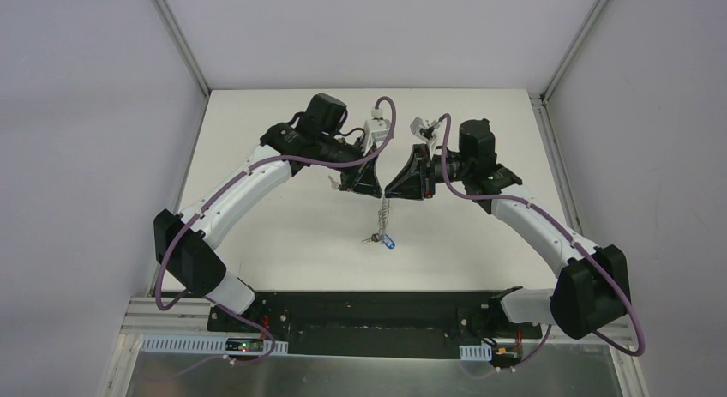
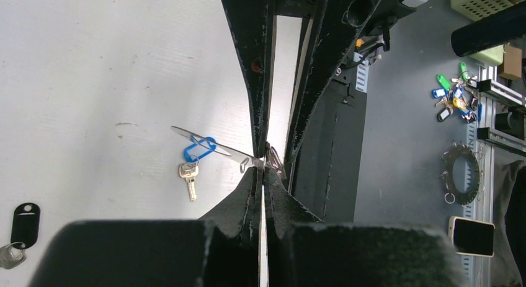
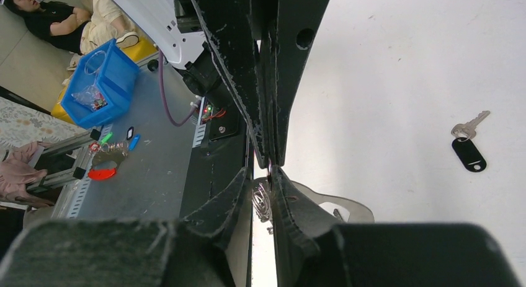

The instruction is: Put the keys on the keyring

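Both grippers meet above the table's middle. My left gripper (image 1: 377, 189) (image 2: 262, 170) is shut on the edge of the keyring (image 2: 214, 144), a pale thin plate that hangs between the arms (image 1: 383, 210). A key with a blue tag (image 2: 198, 149) (image 1: 390, 241) dangles from it. My right gripper (image 1: 389, 192) (image 3: 263, 173) is closed to a narrow gap on the keyring's wire clips (image 3: 261, 201), with the pale plate (image 3: 347, 206) behind its right finger. The key with the black tag (image 3: 468, 152) (image 2: 25, 222) lies loose on the white table.
Off the table, a grey bench holds a pile of coloured tagged keys (image 2: 456, 101), another clip ring (image 2: 462, 175) and a phone (image 2: 471, 235). A blue bin (image 3: 99, 82) stands on the bench. Metal frame posts (image 1: 180, 37) flank the table's back corners.
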You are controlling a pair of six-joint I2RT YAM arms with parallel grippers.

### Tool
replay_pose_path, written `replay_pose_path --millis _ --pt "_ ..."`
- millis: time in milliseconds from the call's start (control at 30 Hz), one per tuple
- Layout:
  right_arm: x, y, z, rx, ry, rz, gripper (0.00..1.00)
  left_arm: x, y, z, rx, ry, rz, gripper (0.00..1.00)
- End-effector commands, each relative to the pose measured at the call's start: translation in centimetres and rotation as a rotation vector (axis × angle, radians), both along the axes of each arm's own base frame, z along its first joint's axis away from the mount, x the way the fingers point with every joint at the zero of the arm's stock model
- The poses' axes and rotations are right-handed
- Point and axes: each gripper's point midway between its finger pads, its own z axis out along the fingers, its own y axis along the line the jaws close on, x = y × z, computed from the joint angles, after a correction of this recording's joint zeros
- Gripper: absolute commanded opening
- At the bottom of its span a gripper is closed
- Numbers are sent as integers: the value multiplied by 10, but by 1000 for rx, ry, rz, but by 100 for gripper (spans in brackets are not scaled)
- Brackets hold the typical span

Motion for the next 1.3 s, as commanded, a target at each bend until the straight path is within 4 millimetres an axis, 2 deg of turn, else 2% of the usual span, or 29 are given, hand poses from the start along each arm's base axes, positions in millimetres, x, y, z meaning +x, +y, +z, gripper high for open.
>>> replay_pose_path --millis 0,233,433,533,567,633,700,933,1067,1267 --pt "-5 2 7 27 -41 29 19 -10 -4 24 -74 -44 -36 0" --pt "-4 2 3 20 -40 21 14 -9 -5 24 -78 -34 -34 0" --pt "-2 3 0 15 -38 14 0 -10 -6 25 -84 -26 -36 0" --pt "1 2 1 14 -35 5 0 -13 -5 27 -92 -26 -43 0" --pt "1 2 1 17 -29 8 0 -14 -4 29 -96 -31 -49 3" --pt "0 -1 5 30 -6 22 0 -18 0 33 -103 -45 -61 18" --pt "-2 -2 10 57 1 48 0 -20 7 39 -112 -67 -65 26" --pt "-35 -6 13 75 110 223 0 -10 39 59 -146 -90 5 40" --pt "-53 -3 18 71 131 297 0 4 54 42 -70 -76 112 41" --pt "-74 7 39 56 181 402 0 27 70 9 77 -66 277 41"
